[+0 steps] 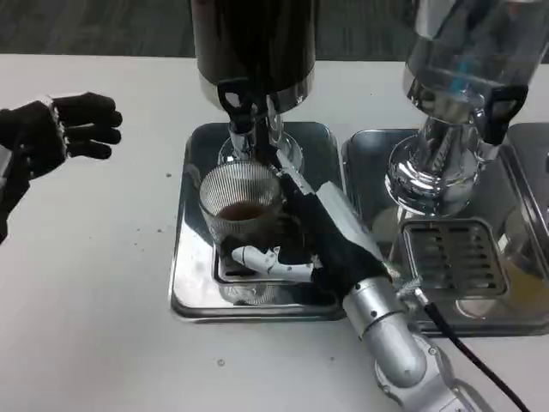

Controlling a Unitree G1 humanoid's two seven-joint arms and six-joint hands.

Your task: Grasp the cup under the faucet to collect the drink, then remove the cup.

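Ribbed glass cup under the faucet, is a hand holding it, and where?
Yes: the right hand grips the ribbed glass cup around its lower side wall. The left hand holds nothing.

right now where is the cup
In the head view, the cup sits centre on the left drip tray, under the dark dispenser's faucet, gripped by the right hand.

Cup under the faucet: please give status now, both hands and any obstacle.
Right hand grips ribbed glass cup, dark drink inside. Cup stands on drip tray below black faucet. Left hand free, over table. No obstacle seen.
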